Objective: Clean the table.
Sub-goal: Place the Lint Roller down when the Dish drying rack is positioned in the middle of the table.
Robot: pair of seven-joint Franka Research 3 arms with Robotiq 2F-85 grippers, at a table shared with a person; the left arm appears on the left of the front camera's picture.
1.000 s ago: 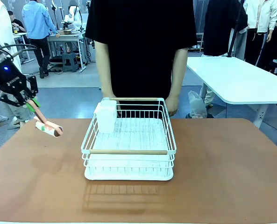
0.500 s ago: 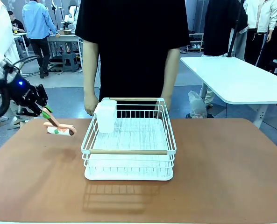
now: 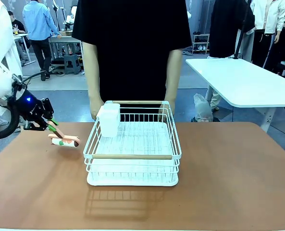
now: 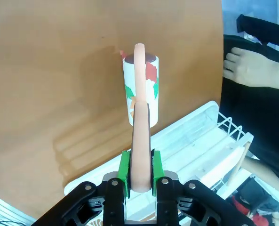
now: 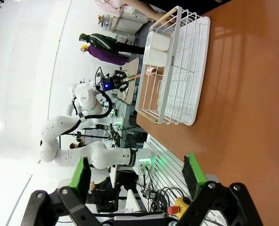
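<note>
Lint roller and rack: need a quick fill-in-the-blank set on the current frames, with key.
1. The left gripper is shut on the lint roller's ____.
2. The white wire rack has two ____ rails.
3. The right gripper's jaws stand ____, holding nothing.
4. The white container sits in the rack's far-____ corner, seen from the front view.

Missing words: handle; wooden; open; left

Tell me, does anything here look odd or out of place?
Only that the left pincer holds a lint roller by its handle, its patterned roll just above the table, beside the white dish rack. Nothing is spilled or broken.
</note>
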